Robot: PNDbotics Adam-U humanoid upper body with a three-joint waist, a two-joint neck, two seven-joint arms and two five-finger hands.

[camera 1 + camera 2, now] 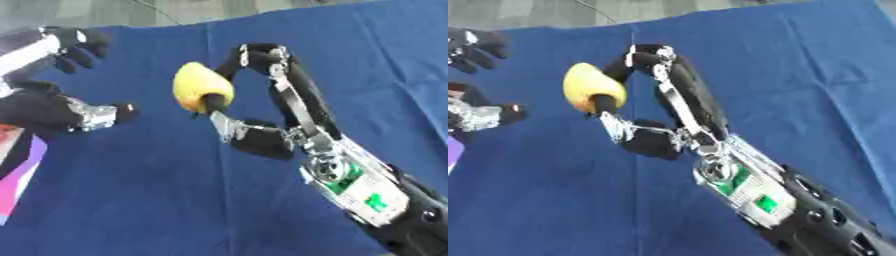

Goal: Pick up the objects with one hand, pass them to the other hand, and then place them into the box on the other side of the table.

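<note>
right hand [249,107] pinches a yellow fruit, perhaps a lemon [201,87], aloft over the blue bench [157,200]; left hand [61,90] waits spread and empty just beside; handover underway; next, left fingers must curl round it.

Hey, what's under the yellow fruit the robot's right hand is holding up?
Only blue tablecloth shows below the yellow fruit, pinched in the right hand. The left hand waits open alongside. The thumb covers part of the fruit's underside.
</note>
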